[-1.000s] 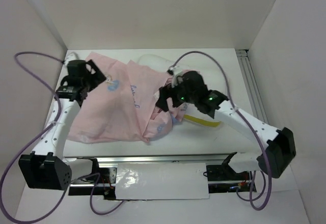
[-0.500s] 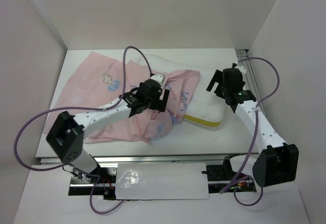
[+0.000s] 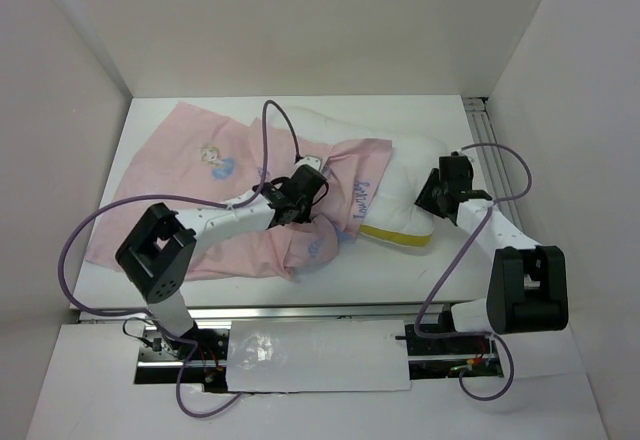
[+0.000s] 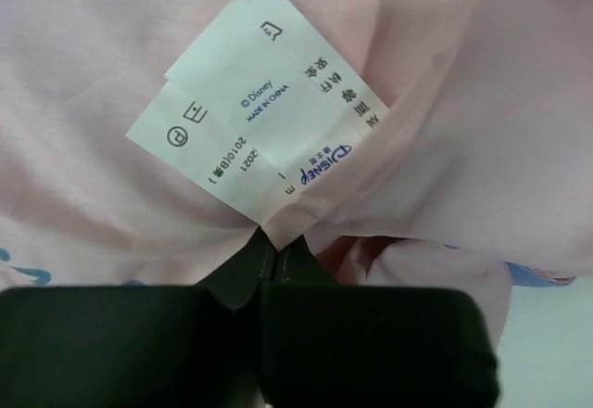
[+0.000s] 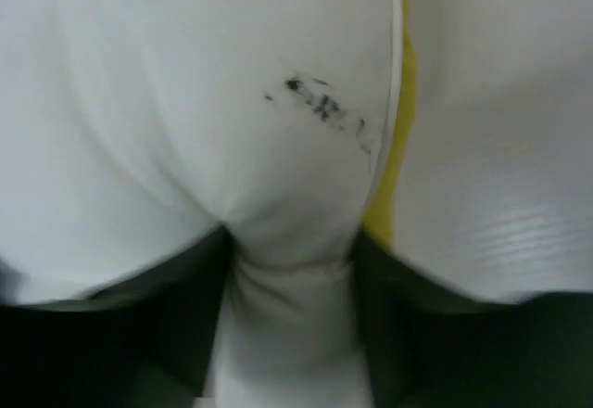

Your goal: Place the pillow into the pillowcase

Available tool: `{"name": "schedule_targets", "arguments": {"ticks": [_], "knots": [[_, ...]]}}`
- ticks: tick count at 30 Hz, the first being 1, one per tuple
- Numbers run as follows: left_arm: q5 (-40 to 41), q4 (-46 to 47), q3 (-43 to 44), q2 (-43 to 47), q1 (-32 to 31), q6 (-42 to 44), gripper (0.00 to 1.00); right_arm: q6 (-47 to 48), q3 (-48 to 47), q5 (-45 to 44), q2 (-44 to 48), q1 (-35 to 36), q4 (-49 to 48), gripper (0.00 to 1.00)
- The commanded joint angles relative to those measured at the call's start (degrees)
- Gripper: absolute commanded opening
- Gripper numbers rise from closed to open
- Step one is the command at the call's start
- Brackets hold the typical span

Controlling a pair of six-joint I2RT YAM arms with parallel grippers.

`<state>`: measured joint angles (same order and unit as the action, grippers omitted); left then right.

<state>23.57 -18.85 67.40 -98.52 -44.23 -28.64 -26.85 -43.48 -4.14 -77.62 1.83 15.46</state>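
Pink pillowcase [image 3: 190, 190] looks thin, limp and light; left gripper [image 4: 269, 248] pinches a fold beside its label [image 4: 259, 144]; pillow [image 3: 405, 175], soft and puffy, lies centre-right, partly covered; right gripper [image 5: 289, 274] is closing on its yellow-seamed edge, not yet a firm hold.

Lab test booth, white walls [image 3: 320, 30] (bolted rail [image 3: 300, 311])

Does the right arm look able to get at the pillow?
Yes, it seems so: the right gripper is closing on a fold of the pillow at its right end, nothing in between.
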Motion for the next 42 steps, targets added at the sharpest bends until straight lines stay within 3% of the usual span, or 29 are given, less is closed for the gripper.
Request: {"name": "schedule_targets", "arguments": {"ticks": [1,2,4,5,8,15,19,25,26,27,28,29,30,31,34,37,40,42], "knots": [[-0.4,2.3,-3.0,2.5,1.2,-1.5,0.0,-1.5,1.0,1.9,0.7,-0.5,-5.0,0.23],[-1.6,4.0,-3.8,3.3,1.9,-1.5,0.0,-2.8,0.1,-4.3,2.1,0.0,-5.0,0.0],[-1.6,4.7,-4.9,5.3,2.5,-1.5,0.0,-4.3,-2.6,-13.5,7.4,1.6,-0.1,0.0],[-1.6,5.5,-5.8,5.3,2.5,-1.5,0.0,-5.7,-6.1,-23.5,9.1,3.1,1.7,0.0],[-3.3,6.9,-7.3,6.0,3.5,-1.5,0.0,-6.5,-12.4,-36.9,13.5,3.7,8.7,0.0],[-13.2,12.0,-9.6,5.4,3.4,3.2,0.0,-5.3,-26.4,-50.2,14.3,8.7,11.4,0.0],[-20.0,16.4,-12.5,7.7,2.8,4.9,0.06,-2.5,-30.1,-58.9,11.9,13.7,10.8,0.0],[-23.2,17.2,-13.2,8.3,3.4,6.2,0.11,13.0,-34.6,-74.0,8.5,23.2,-4.9,0.0],[-23.9,17.2,-13.2,8.8,3.4,6.9,0.11,17.0,-34.7,-76.5,7.5,24.5,-14.6,0.0],[-25.8,18.1,-13.8,8.8,3.4,7.5,0.17,28.3,-34.7,-81.2,6.8,26.7,-21.5,0.0],[-25.8,18.1,-13.8,8.8,3.4,8.1,0.18,34.6,-34.0,-82.7,6.1,27.3,-29.0,0.0],[-25.8,18.1,-13.8,8.8,3.4,8.1,0.18,41.1,-34.0,-82.7,4.3,27.3,-43.0,0.0],[-26.4,17.5,-13.1,8.3,3.4,8.1,0.18,49.4,-34.0,-82.7,3.4,27.3,-47.5,0.0],[-26.4,16.9,-12.4,7.6,3.4,8.1,0.18,51.2,-34.9,-82.2,2.4,27.3,-49.9,0.0],[-27.1,16.4,-12.4,8.6,4.0,8.7,0.23,51.2,-40.6,-81.6,-0.7,27.8,-48.5,0.0],[-30.3,16.4,-14.5,12.5,6.7,8.2,0.36,54.6,-41.3,-79.7,-1.2,27.8,-50.6,0.0],[-33.7,16.9,-16.6,18.5,12.0,8.2,0.6,60.0,-42.9,-77.7,-1.2,26.4,-54.2,0.0],[-34.5,16.1,-16.6,20.8,15.6,8.2,0.67,60.0,-46.0,-75.8,-1.2,25.7,-53.0,0.0]]}}
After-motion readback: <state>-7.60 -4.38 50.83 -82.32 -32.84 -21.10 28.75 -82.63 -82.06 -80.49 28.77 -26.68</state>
